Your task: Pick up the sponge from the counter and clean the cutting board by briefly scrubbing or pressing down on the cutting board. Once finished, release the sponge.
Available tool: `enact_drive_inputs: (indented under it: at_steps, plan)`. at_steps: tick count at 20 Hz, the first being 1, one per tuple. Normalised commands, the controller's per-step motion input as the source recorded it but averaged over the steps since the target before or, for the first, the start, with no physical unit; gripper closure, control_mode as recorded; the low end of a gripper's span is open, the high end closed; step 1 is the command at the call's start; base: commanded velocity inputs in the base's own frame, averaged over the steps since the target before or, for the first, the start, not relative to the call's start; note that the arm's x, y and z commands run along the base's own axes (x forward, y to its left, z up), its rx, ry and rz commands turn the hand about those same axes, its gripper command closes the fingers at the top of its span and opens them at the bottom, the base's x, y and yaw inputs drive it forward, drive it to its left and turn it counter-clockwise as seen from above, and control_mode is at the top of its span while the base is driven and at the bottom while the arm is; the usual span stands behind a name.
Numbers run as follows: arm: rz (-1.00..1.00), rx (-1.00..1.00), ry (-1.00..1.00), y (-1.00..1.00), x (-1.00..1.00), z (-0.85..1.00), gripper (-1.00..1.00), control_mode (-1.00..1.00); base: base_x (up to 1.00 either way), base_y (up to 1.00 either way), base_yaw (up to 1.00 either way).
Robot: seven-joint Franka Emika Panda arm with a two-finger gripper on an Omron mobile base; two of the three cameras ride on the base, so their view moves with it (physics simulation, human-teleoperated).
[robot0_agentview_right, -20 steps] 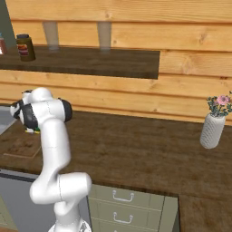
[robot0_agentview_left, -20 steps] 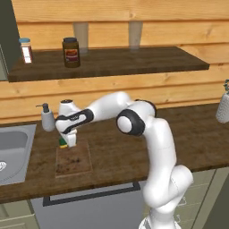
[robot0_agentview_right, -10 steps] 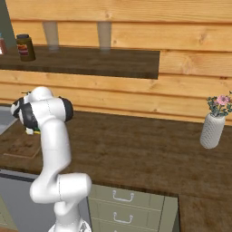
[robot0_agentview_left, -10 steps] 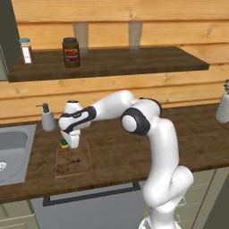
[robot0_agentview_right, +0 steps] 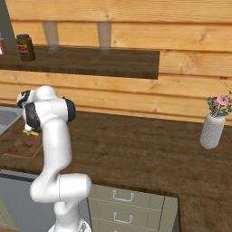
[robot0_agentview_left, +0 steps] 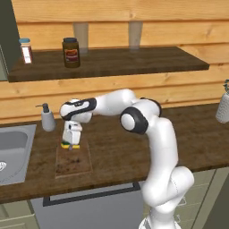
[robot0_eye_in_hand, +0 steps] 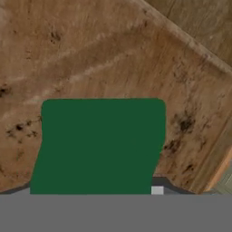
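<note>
Gripper [robot0_agentview_left: 71, 142] had shifted slightly toward 3 o'clock along the cutting board [robot0_agentview_left: 74, 162] since a second earlier. Jaws narrowly parted, clamped on the sponge [robot0_agentview_left: 70, 145], pressing it at the board's 12 o'clock end on the counter [robot0_agentview_left: 112, 147].

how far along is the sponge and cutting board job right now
Done: the sponge is off the counter and sits on the far end of the cutting board, under the claw. In hand: the pressing or scrubbing, judging by the green top lying against the stained wood in the hand view. Left: finish that, then release the sponge and lift away.
</note>
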Motion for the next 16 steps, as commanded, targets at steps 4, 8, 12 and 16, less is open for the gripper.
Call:
enact_drive_inputs:
  at_steps: [4, 8, 12, 16]
  plan:
    - [0.00, 0.00, 0.06, 0.00, -1.00, -0.60, 1.00, -1.00, 0.00, 0.00, 0.00]
    - [-0.04, 0.00, -0.20, 0.00, -1.00, -0.80, 1.00, -1.00, 0.00, 0.00, 0.00]
    - [-0.02, 0.07, -0.31, 0.00, -1.00, -0.73, 1.00, -1.00, 0.00, 0.00, 0.00]
    - [-0.02, 0.15, -0.20, 0.00, -1.00, -0.55, 1.00, -1.00, 0.00, 0.00, 0.00]
